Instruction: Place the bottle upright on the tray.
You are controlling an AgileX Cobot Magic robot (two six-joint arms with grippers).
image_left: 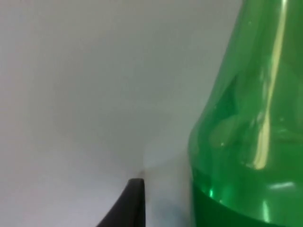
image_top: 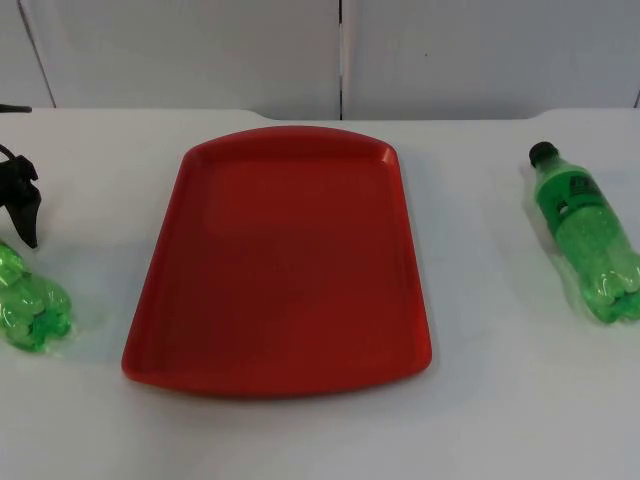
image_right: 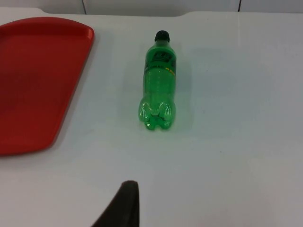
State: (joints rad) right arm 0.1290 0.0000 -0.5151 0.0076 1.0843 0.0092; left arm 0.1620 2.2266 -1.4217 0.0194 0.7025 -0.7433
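**Two green bottles lying on a white desk beside a red tray**

A red tray (image_top: 277, 262) lay flat in the middle of the white desk (image_top: 500, 400), with nothing on it. Its long sides ran away from the camera toward the grey wall (image_top: 200, 50).

To the right of the tray, well apart from it, a green bottle with a black cap (image_top: 586, 233) lay on its side, cap toward the wall and base toward the front edge. A label wrapped its upper body. From the right wrist camera the same bottle (image_right: 159, 81) lay alone on the desk, with the tray's edge (image_right: 71, 85) off to one side.

At the desk's left edge, a second green bottle (image_top: 28, 297) also lay down, partly cut off by the frame; its neck was hidden. The left claw (image_top: 22, 205) sat just above it, at or very near the bottle. Whether its fingers were apart or together could not be told. The left wrist camera was close against the bottle's green shoulder (image_left: 246, 132).

The right claw's state could not be told; one black fingertip (image_right: 124, 205) stood over bare desk.
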